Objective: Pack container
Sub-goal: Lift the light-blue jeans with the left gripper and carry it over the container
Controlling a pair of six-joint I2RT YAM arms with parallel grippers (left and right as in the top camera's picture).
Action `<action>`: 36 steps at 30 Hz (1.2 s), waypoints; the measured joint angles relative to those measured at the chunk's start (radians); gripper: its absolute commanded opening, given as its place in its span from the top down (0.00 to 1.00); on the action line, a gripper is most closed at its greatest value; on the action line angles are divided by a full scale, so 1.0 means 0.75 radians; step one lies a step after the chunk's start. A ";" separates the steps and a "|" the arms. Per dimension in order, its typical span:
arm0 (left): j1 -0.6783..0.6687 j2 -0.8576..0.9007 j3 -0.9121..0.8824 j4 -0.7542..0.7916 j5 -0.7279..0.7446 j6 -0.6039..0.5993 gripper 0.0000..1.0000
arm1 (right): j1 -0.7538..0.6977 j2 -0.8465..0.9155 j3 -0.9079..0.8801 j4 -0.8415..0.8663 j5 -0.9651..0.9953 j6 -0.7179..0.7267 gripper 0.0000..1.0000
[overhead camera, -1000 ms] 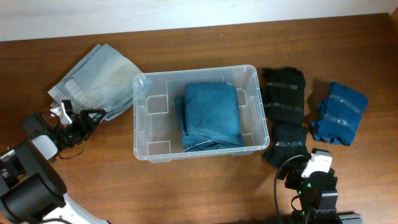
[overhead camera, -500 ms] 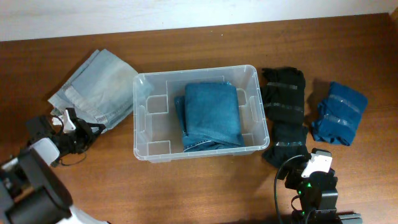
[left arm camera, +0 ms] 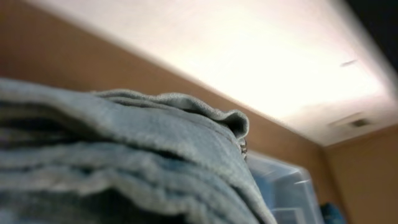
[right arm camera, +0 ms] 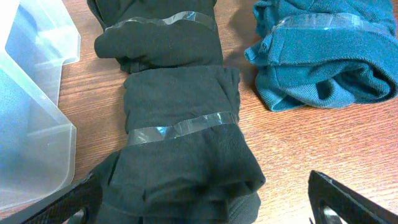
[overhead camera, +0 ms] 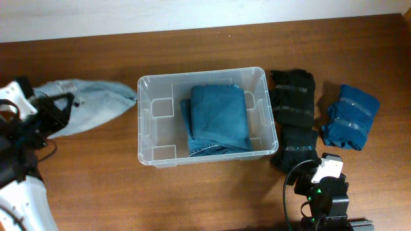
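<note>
Since a second ago the pale denim garment has been pulled out long, left of the container, with the left gripper clenched on its far end. Overhead, the container sits mid-table on dark wood below a white wall, holding folded jeans. In the left wrist view, denim crowds the lens. In the right wrist view, the right gripper, jaws spread wide, hovers over the black bundle right of the container.
</note>
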 measured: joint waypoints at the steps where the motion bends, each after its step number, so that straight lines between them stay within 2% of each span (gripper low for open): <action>1: -0.006 -0.020 0.030 0.008 0.023 -0.020 0.99 | 0.000 0.000 0.000 0.000 0.001 0.001 0.02; 4: -0.068 -0.054 0.135 0.100 0.132 -0.083 0.99 | 0.000 0.000 0.000 0.000 0.000 0.000 0.02; 9: -0.326 -0.056 0.235 0.326 0.318 -0.135 0.99 | 0.000 0.000 0.000 0.000 0.000 0.000 0.02; 15: -0.727 0.001 0.243 0.354 0.422 -0.103 1.00 | 0.000 0.000 0.000 0.000 0.000 0.001 0.02; 22: -1.098 0.321 0.243 0.323 0.467 0.053 1.00 | 0.000 0.000 0.000 0.000 0.001 0.000 0.02; 27: -1.176 0.553 0.242 0.287 0.475 0.166 1.00 | 0.000 0.000 0.000 0.000 0.000 0.001 0.02; 31: -1.176 0.616 0.239 0.455 0.498 0.151 0.99 | 0.000 0.000 0.000 0.000 0.001 0.001 0.02; 34: -1.176 0.617 0.241 0.684 0.553 0.110 1.00 | 0.000 0.000 0.000 0.000 0.001 0.001 0.02; 36: -1.176 0.615 0.243 0.694 0.576 0.100 1.00 | 0.000 0.000 0.000 0.000 0.000 0.001 0.02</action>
